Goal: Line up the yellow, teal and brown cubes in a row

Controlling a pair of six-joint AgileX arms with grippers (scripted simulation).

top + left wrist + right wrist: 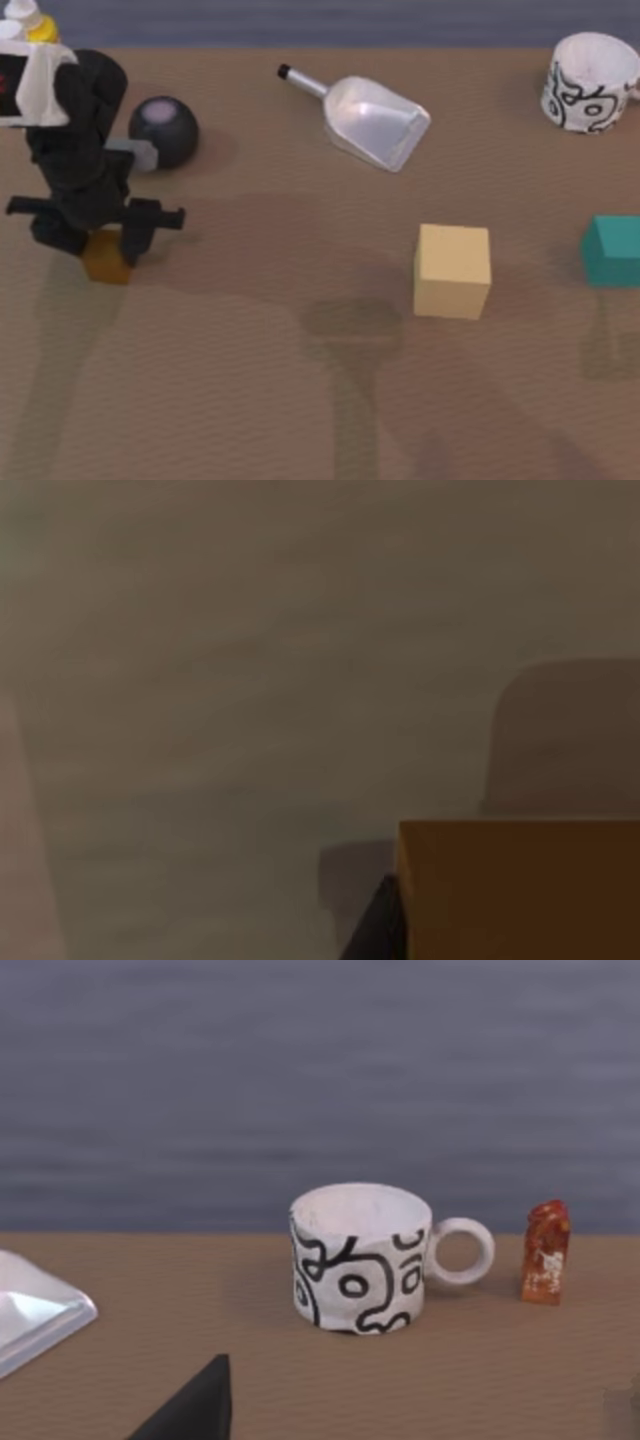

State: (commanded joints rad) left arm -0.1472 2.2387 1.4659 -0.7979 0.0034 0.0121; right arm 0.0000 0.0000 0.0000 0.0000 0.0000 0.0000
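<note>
The small brown cube (105, 260) sits at the table's left, and my left gripper (100, 243) is down over it with a finger on either side. In the left wrist view the brown cube (520, 890) fills the lower corner, with one dark finger (378, 930) pressed against its side. The large yellow cube (452, 271) stands right of centre. At the right edge, partly cut off, is the teal cube (612, 250). My right arm is out of the top view; its wrist view shows one of its fingers (205, 1405) with nothing beside it.
A dark round object (162, 130) lies just right of the left arm and a silver scoop (375, 118) at the back centre. A white mug with black squiggles (590, 82) stands at the back right, a small orange-red figure (546, 1253) beside it. A yellow bottle (38, 25) pokes in at the back left.
</note>
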